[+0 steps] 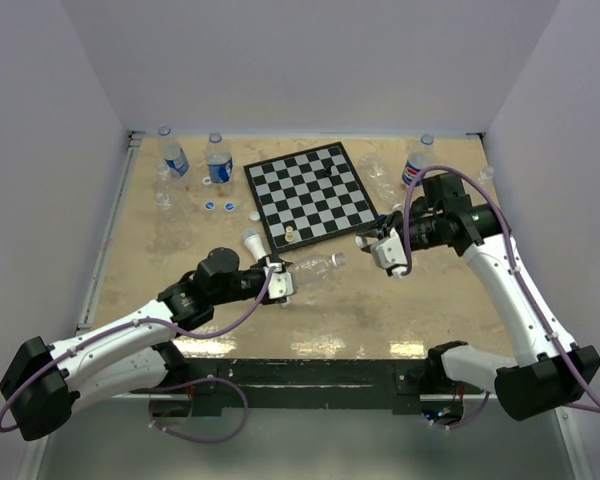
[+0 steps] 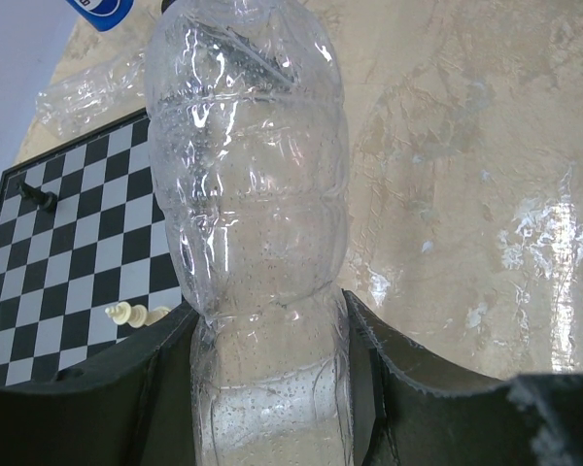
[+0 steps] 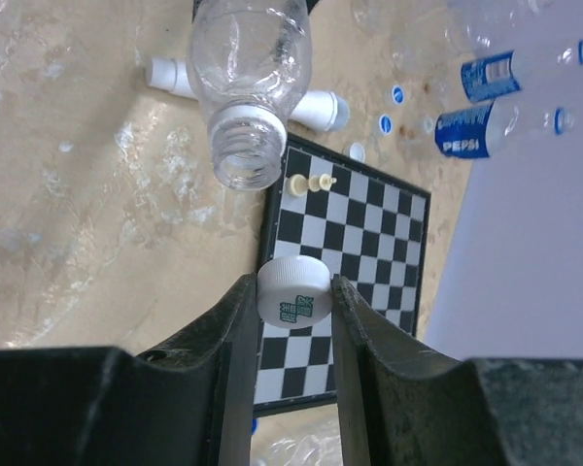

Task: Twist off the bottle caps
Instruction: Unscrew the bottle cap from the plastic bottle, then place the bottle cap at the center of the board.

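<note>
My left gripper (image 1: 280,278) is shut on the body of a clear label-less bottle (image 1: 316,265) and holds it lying sideways, its neck pointing right. In the left wrist view the bottle (image 2: 248,194) fills the gap between my fingers (image 2: 418,388). Its mouth (image 3: 245,165) is open, with no cap on it. My right gripper (image 1: 382,246) is just right of the bottle's mouth. It is shut on a white cap (image 3: 293,291), held clear of the bottle. Three labelled bottles stand at the back (image 1: 175,157) (image 1: 218,160) (image 1: 417,165). Loose blue caps (image 1: 210,206) (image 1: 229,206) lie near them.
A chessboard (image 1: 310,193) lies at the back centre with a pale chess piece (image 1: 290,235) near its front edge. A white stick-shaped microphone (image 1: 252,240) lies beside my left gripper. A crushed clear bottle (image 1: 380,180) lies right of the board.
</note>
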`<action>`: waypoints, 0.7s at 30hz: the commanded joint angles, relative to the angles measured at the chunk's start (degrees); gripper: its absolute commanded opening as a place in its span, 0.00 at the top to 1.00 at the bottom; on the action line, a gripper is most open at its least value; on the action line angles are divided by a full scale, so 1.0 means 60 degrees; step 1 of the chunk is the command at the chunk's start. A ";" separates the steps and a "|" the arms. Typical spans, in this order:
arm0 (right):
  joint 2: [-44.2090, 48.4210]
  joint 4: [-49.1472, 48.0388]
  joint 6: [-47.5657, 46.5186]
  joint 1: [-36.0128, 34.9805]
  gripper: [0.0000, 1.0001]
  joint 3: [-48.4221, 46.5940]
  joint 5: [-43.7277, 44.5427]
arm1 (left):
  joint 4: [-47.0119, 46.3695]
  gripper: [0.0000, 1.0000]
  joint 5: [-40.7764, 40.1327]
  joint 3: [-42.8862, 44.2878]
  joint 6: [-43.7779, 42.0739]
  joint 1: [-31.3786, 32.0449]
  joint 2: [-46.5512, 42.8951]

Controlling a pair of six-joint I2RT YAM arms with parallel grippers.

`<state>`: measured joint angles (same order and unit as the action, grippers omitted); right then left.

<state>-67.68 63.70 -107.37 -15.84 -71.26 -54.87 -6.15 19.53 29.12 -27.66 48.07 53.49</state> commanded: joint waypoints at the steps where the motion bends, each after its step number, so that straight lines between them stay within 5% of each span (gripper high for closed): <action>1: 0.0570 -0.2080 0.4661 0.0046 0.93 0.0317 0.1461 | -0.0205 0.97 0.0041 0.0112 0.0040 -0.0029 -0.0273; 3: 0.0995 -0.4222 0.7832 0.0076 0.92 0.1486 0.3640 | -0.0191 0.97 -0.0017 0.0097 0.0025 -0.0014 -0.0390; 5: 0.0895 -0.5005 0.9043 0.0236 0.92 0.2206 0.5549 | -0.0191 0.97 0.0011 0.0097 0.0025 -0.0014 -0.0420; 12: -0.0246 -0.5882 0.9472 0.2871 0.83 0.3803 0.6447 | -0.0220 0.97 0.0378 0.0200 0.0186 -0.0014 -0.0346; 21: -0.2649 -0.7672 1.0307 0.2918 0.68 0.3880 0.7256 | -0.0234 0.97 0.0348 0.0185 0.0259 -0.0014 -0.0464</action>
<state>-81.82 24.67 -49.71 1.80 -45.87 -13.98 -5.41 20.36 29.12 -27.05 48.07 51.88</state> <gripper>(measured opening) 0.331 0.542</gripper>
